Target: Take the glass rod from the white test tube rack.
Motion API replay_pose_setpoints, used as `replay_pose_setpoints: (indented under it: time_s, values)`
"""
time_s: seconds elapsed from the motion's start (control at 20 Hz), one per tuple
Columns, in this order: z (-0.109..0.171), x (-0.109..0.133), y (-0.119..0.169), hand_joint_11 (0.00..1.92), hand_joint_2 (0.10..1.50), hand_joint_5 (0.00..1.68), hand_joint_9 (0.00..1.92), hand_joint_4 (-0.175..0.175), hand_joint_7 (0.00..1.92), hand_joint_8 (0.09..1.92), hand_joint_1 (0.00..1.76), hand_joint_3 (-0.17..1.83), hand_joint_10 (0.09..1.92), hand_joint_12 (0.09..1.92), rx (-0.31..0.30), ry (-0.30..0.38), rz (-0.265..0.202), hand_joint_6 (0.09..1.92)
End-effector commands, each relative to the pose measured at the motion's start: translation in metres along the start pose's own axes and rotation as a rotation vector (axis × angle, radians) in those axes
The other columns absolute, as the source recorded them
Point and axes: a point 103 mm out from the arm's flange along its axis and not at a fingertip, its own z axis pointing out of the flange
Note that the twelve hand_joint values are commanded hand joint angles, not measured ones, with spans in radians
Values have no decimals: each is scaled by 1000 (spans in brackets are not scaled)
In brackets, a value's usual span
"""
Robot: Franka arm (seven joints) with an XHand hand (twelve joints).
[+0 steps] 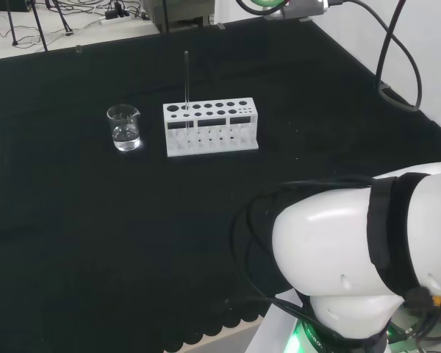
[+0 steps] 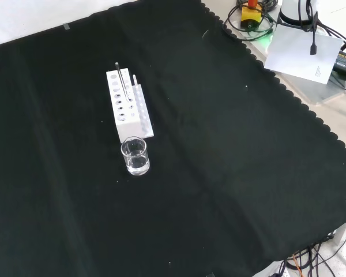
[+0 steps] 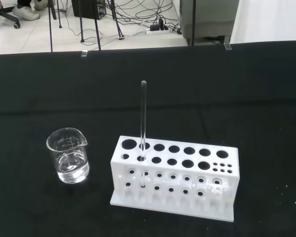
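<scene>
The glass rod (image 3: pixel 143 133) stands upright in the white test tube rack (image 3: pixel 175 177), set in one of the holes of the row nearer the wrist camera, close to the rack's end that faces the beaker; its lower end can be seen through the rack's open side, down at the base plate. In the head view the rod (image 1: pixel 187 84) rises well above the rack (image 1: pixel 210 127), and the glass beaker (image 1: pixel 123 128) stands just beside the rack to its left, apart from it. In the front view the rack (image 2: pixel 127 104) runs away from the camera with the rod (image 2: pixel 121 86) leaning slightly in perspective, and the beaker (image 2: pixel 135 156) sits just in front of the rack's near end. The beaker (image 3: pixel 68 155) holds a little clear liquid in its lower part and carries faint white graduation marks near the rim, too small to read. The rack's top has two rows of larger holes and a cluster of small holes at the end away from the beaker. All three things rest on the surface (image 2: pixel 230 173), which is covered by black cloth with a scalloped edge. As for the hand, I cannot tell how its fingers are set. The rod stands free, nothing touching it.
</scene>
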Motion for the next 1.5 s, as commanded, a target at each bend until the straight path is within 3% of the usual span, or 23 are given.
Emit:
replay_pose_setpoints:
  time_s: [0.05, 0.15, 0.25, 0.4, 0.6, 1.1, 1.5]
  values:
    - [0, 1, 0, 324, 1026, 89, 320, -124, 143, 381, 851, -130, 497, 611, -8, -13, -4, 195]
    - [2, 0, 1, 74, 1057, 24, 73, -116, 32, 313, 750, -130, 489, 681, -5, -16, -9, 87]
    - [3, 1, 3, 15, 1068, 11, 14, -114, 6, 303, 725, -135, 491, 729, -4, -16, -14, 87]
    - [6, 3, 7, 0, 1073, 9, 0, -113, 0, 306, 719, -143, 506, 778, 7, -12, -29, 87]
    - [11, 3, 18, 0, 1083, 13, 0, -111, 0, 348, 718, -168, 637, 986, 15, 2, -45, 87]
    - [29, 14, 71, 0, 1086, 23, 23, -108, 0, 478, 713, -175, 851, 1312, 31, -31, -114, 87]
    - [35, 15, 120, 0, 1087, 32, 70, -107, 0, 576, 710, -175, 921, 1417, 49, -38, -114, 87]
